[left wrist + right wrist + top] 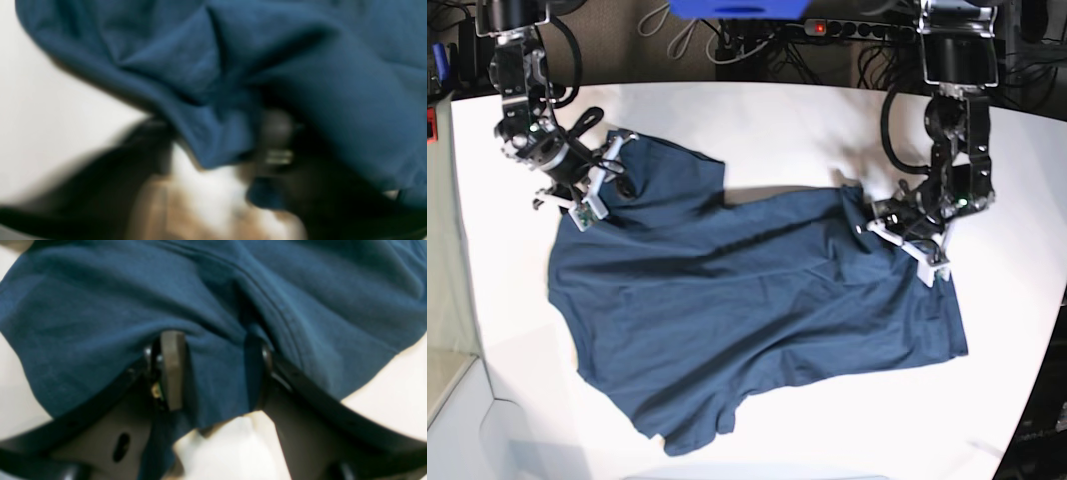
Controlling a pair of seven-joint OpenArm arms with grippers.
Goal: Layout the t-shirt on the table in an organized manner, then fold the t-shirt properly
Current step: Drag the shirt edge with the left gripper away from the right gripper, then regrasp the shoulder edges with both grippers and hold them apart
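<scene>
The dark navy t-shirt [747, 320] lies spread and wrinkled on the white table [777, 120], its hem toward the right. My right gripper [612, 180] is at the shirt's upper-left corner. In the right wrist view a thick fold of the t-shirt [217, 306] fills the gap of this gripper [217, 366], and creases pull toward it. My left gripper [874, 222] is at the shirt's upper-right edge. The left wrist view is blurred, with a puckered fold of t-shirt [300, 83] between the gripper's closing fingers.
At the table's far side lies a black cable. The table drops off at the lower left corner [487, 400]. Bare white tabletop surrounds the shirt on all sides.
</scene>
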